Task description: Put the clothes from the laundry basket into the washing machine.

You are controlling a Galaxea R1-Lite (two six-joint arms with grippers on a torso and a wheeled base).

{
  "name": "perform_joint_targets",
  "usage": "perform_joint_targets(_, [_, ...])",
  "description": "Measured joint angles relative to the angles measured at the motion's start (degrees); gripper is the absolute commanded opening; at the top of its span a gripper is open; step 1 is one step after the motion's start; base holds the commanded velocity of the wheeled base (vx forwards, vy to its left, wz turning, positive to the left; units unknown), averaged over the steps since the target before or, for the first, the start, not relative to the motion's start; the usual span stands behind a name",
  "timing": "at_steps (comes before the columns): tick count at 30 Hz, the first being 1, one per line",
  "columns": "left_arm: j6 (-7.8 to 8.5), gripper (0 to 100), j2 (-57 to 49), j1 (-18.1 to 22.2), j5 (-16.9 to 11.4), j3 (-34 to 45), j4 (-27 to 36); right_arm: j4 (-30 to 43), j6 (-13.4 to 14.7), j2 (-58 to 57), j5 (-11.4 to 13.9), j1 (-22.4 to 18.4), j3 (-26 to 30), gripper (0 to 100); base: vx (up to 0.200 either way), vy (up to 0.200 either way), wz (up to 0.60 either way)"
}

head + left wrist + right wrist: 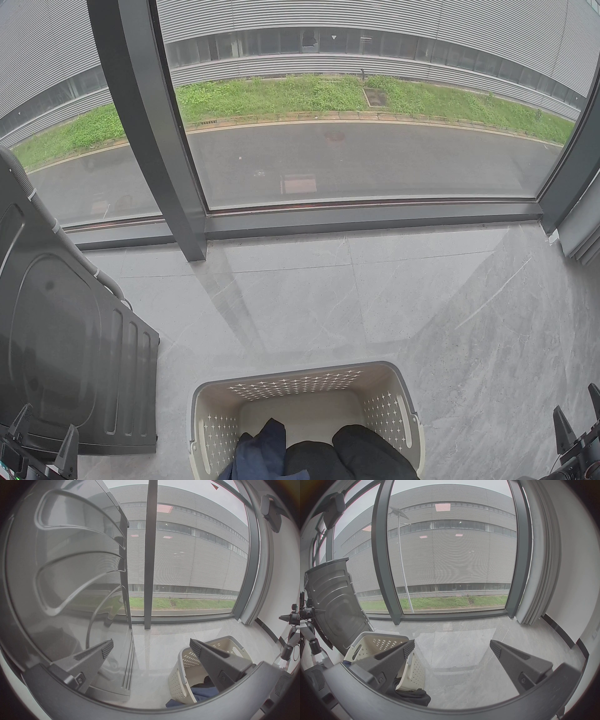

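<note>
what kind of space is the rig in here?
Probably an indoor laundry corner beside a floor-to-ceiling window. A washing machine stands on the robot's left, a laundry basket holding dark clothes sits on the grey tiled floor, and the glass looks out on a road and grass.

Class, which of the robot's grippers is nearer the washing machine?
Left. The left gripper is right beside the washing machine; the right gripper is on the far side of the laundry basket from it.
</note>
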Motion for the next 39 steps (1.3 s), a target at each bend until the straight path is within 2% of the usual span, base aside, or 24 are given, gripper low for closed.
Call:
perform_joint_targets(35, [0.02, 100, 0.0, 0.0, 0.0, 0.0, 0.0, 0.1, 0.0, 0.0, 0.0, 0.0, 0.0, 100, 0.0, 0.0, 0.0])
perform_joint_targets(39, [0.0, 100, 0.0, 0.0, 0.0, 0.0, 0.0, 0.1, 0.0, 0.0, 0.0, 0.0, 0.0, 100, -0.2, 0.0, 0.0])
